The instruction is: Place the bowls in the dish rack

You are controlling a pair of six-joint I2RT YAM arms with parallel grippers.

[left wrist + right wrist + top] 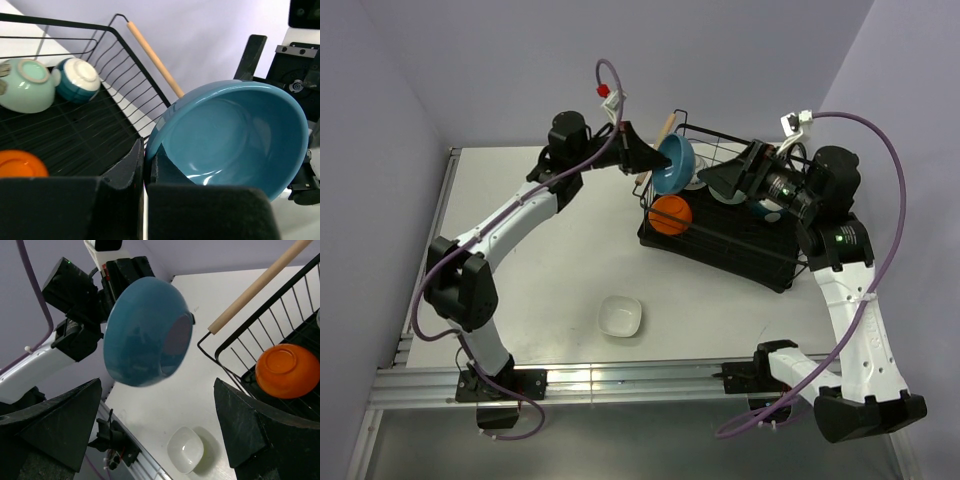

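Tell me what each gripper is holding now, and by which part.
The left gripper is shut on the blue bowl, pinching its rim, one finger inside and one outside. The right gripper is open and holds nothing.

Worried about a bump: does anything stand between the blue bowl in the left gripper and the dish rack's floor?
Yes. The wooden handle of the dish rack runs right beside the blue bowl, the open right gripper hovers over the rack facing it, and an upturned orange bowl occupies its near left corner.

White-and-black arms (520, 215), purple cables (895, 180), black wedge fingers (55, 425), green status light (839, 238)
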